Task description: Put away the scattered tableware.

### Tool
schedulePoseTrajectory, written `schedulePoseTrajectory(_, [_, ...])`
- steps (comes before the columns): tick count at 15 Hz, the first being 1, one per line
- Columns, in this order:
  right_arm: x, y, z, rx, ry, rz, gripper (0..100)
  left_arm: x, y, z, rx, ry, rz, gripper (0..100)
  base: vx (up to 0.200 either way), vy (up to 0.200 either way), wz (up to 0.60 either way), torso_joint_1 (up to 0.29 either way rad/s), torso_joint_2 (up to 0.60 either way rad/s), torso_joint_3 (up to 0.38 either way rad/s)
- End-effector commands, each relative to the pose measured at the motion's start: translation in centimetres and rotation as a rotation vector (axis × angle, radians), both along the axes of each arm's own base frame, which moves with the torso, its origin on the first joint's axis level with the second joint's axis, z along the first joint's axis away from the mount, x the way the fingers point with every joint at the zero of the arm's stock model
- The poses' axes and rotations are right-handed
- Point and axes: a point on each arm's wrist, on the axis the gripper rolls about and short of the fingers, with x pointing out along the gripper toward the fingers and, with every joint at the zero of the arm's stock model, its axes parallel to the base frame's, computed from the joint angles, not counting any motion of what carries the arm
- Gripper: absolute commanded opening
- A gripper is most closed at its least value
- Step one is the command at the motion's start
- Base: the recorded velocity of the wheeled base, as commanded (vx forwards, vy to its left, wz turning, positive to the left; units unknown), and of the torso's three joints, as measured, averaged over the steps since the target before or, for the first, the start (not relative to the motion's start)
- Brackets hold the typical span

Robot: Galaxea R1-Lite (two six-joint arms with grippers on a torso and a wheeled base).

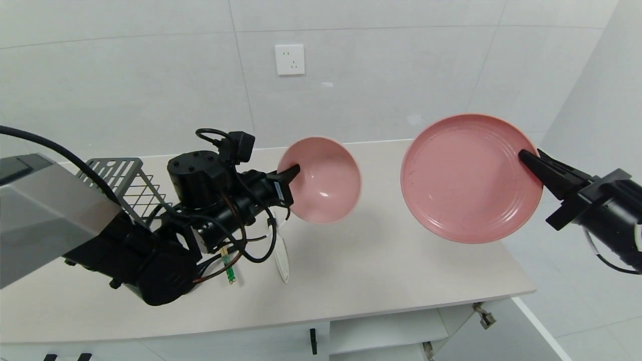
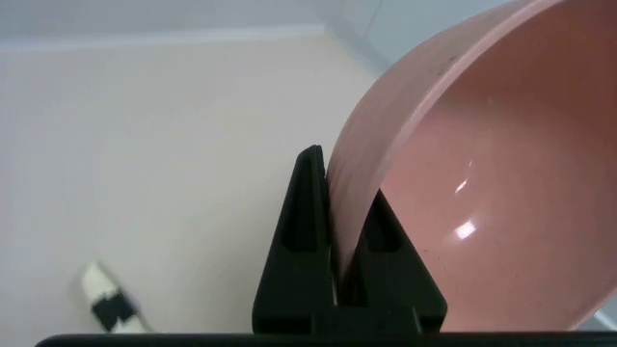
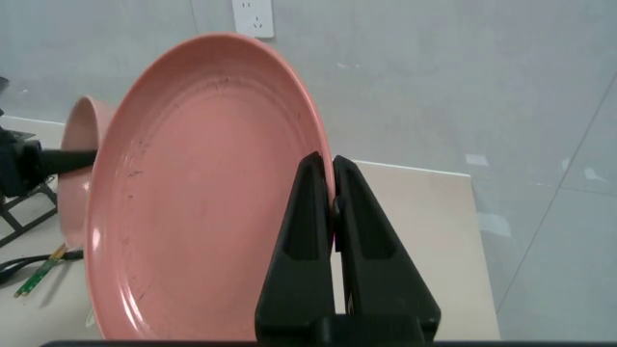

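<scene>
Hanging over the counter [image 1: 376, 260] in the head view, the left gripper [image 1: 293, 173] pinches the pink bowl [image 1: 326, 180] by its rim, and the right gripper [image 1: 526, 158] grips the pink plate [image 1: 466, 178] by its edge. In the left wrist view, the fingers [image 2: 310, 222] clamp the bowl's wall. In the right wrist view, the fingers [image 3: 307, 222] squeeze the plate's rim.

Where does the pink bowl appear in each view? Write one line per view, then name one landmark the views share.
Head view: pink bowl at centre, rim in the jaws of the left gripper, above the white counter.
Left wrist view: close up, rim clamped between the jaws.
Right wrist view: farther off, partly hidden behind the pink plate.
Shared landmark: the white counter.
</scene>
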Motion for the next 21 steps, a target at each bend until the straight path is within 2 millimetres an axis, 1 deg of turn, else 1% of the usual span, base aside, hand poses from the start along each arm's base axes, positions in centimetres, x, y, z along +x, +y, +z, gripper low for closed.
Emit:
schedulePoseTrajectory(1, [0.0,0.0,0.1,0.001,-0.005,0.001,0,-0.7,0.6,-0.8,0.006,0.012,0.011,0,0.000,0.000,0.00,0.000,0.00,0.000])
schedulePoseTrajectory(2, [0.0,0.0,0.1,0.003,-0.006,0.001,0,-0.9,1.1,-0.6,0.003,0.007,0.021,0,0.000,0.000,0.00,0.000,0.00,0.000])
schedulePoseTrajectory(4, [0.0,0.1,0.4,0.006,-0.016,0.003,0,-1.5,1.9,0.7,-0.030,-0.013,0.054,0,0.000,0.000,0.00,0.000,0.00,0.000])
schedulePoseTrajectory(6, [0.2,0.1,0.8,0.014,-0.032,0.004,0,-3.0,2.5,1.1,-0.060,-0.001,0.103,0,0.000,0.000,0.00,0.000,0.00,0.000])
schedulePoseTrajectory(7, [0.2,0.1,0.9,0.016,-0.037,0.005,0,-3.4,2.8,1.3,-0.070,-0.004,0.110,0,0.000,0.000,0.00,0.000,0.00,0.000])
schedulePoseTrajectory(9, [0.0,0.0,1.7,0.029,-0.069,0.005,0,-5.7,4.8,1.2,-0.103,-0.006,0.118,0,0.000,0.000,0.00,0.000,0.00,0.000])
schedulePoseTrajectory(10, [0.1,0.1,2.1,0.034,-0.084,0.006,0,-6.7,5.4,0.8,-0.096,-0.004,0.123,0,0.000,0.000,0.00,0.000,0.00,0.000])
schedulePoseTrajectory(11, [0.2,0.1,2.3,0.038,-0.091,0.005,0,-7.4,5.7,0.8,-0.103,-0.016,0.120,0,0.000,0.000,0.00,0.000,0.00,0.000])
schedulePoseTrajectory(13, [0.1,0.3,2.3,0.063,-0.082,0.023,0,-8.7,5.6,1.7,-0.134,-0.075,0.101,0,0.000,0.000,0.00,0.000,0.00,0.000])
schedulePoseTrajectory(14, [-0.1,0.7,2.3,0.073,-0.074,0.043,0,-10.9,5.9,1.8,-0.138,-0.084,0.067,0,0.000,0.000,0.00,0.000,0.00,0.000])
schedulePoseTrajectory(15, [-0.5,1.1,2.4,0.078,-0.080,0.062,0,-12.4,5.4,1.8,-0.138,-0.078,0.006,0,0.000,0.000,0.00,0.000,0.00,0.000])
schedulePoseTrajectory(16, [-1.1,1.2,2.7,0.089,-0.089,0.069,0,-13.2,5.2,1.9,-0.139,-0.078,-0.020,0,0.000,0.000,0.00,0.000,0.00,0.000])
schedulePoseTrajectory(17, [-1.1,1.2,2.7,0.089,-0.089,0.069,0,-13.2,5.2,1.9,-0.139,-0.078,-0.020,0,0.000,0.000,0.00,0.000,0.00,0.000])
schedulePoseTrajectory(18, [-1.6,1.2,2.5,0.090,-0.081,0.076,0,-13.4,5.2,2.5,-0.158,-0.105,-0.029,0,0.000,0.000,0.00,0.000,0.00,0.000])
schedulePoseTrajectory(19, [-1.7,1.2,2.2,0.086,-0.068,0.078,0,-13.5,5.4,2.6,-0.158,-0.113,-0.017,0,0.000,0.000,0.00,0.000,0.00,0.000])
schedulePoseTrajectory(21, [-1.9,1.1,1.7,0.079,-0.048,0.080,0,-13.6,5.8,1.7,-0.098,-0.110,0.078,0,0.000,0.000,0.00,0.000,0.00,0.000])
